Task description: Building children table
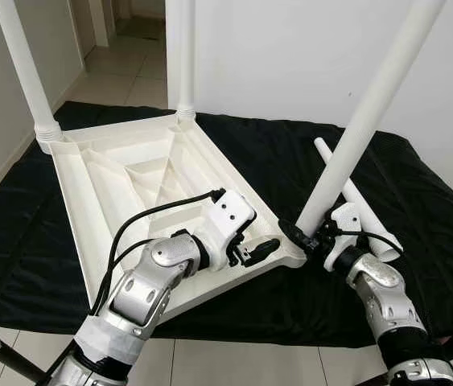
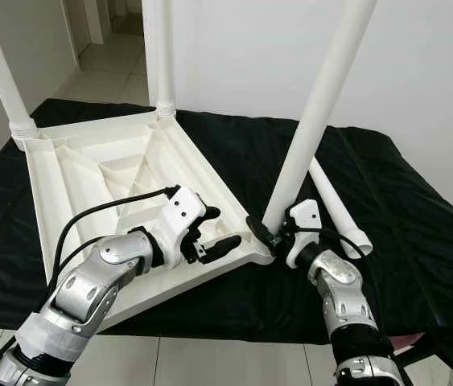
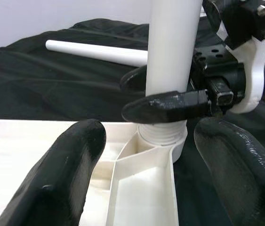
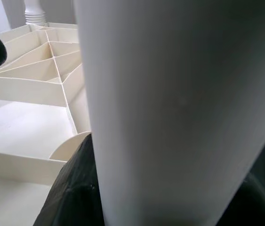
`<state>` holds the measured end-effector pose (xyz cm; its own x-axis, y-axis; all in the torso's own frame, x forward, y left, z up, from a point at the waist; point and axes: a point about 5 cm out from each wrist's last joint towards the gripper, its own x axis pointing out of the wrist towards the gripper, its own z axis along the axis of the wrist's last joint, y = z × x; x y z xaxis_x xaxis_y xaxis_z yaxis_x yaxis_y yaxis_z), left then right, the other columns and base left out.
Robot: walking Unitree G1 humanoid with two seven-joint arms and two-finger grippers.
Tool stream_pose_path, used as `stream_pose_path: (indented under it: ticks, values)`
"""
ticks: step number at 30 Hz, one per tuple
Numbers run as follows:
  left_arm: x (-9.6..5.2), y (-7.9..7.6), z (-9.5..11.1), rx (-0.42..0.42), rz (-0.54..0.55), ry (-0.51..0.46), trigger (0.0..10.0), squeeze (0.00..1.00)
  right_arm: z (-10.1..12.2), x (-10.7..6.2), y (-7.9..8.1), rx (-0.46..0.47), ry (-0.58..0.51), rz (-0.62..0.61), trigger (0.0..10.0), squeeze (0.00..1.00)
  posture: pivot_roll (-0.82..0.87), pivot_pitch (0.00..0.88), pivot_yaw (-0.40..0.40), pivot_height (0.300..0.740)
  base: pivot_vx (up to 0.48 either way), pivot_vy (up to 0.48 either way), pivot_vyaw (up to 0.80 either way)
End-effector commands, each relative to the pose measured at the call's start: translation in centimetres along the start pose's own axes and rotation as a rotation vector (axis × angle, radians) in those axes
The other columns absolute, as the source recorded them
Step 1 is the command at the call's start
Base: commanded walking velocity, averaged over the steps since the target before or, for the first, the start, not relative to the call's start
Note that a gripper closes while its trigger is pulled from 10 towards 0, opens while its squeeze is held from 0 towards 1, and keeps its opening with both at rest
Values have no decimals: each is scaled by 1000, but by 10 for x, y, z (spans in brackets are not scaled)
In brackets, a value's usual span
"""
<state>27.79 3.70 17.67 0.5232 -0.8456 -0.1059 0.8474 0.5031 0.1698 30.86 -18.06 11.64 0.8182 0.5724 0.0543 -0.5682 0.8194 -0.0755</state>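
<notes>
Left wrist view: right gripper [image 3: 163, 92] clamps the table leg [image 3: 172, 47]; left gripper [image 1: 260, 251] gapes beside it.

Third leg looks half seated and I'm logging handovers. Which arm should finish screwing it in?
Probably the right: the right gripper is already shut around the leg just above its socket. The left gripper, open, hovers above the tabletop corner.

No readable text, labels, numbers — none anywhere.
</notes>
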Motion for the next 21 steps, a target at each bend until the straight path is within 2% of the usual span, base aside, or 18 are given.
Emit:
stream_pose_path:
  ticks: [1,7,9,10,11,13,14,16,19,21]
  values:
    - [-1,1,-3,-5,51,3,10000,0,-16,-1,8,47,61,-57,10000,0,-2,0,-105,740,0,0,0]
    - [-1,0,-3,-6,55,2,10000,0,-19,1,4,22,92,-160,10000,0,3,0,-114,740,0,0,0]
    - [-3,0,-3,-8,58,3,10000,0,-18,2,1,10,110,-256,10000,0,4,0,-115,740,0,0,0]
    - [-3,0,-3,-8,58,3,10000,0,-18,2,1,10,110,-256,10000,0,4,0,-115,740,0,0,0]
    - [-4,0,-4,-8,59,7,10000,0,-17,4,2,19,113,-344,10000,0,5,0,-116,740,0,0,0]
    - [-5,0,-4,-7,59,8,10000,0,-16,4,3,22,113,-360,10000,0,5,0,-116,740,0,0,0]
    - [-6,0,-5,-7,60,10,10000,0,-16,4,3,46,110,-426,10000,0,9,0,-121,740,0,0,0]
    - [-7,1,-5,-5,64,14,10000,0,-17,4,9,75,115,-552,10000,0,11,0,-124,740,0,0,0]
    - [-8,0,-6,-6,66,15,10000,0,-18,5,16,97,116,-612,10000,0,12,0,-126,740,0,0,0]
    - [-8,0,-6,-8,67,15,10000,0,-17,8,30,127,99,-693,10000,0,14,0,-130,740,0,0,0]
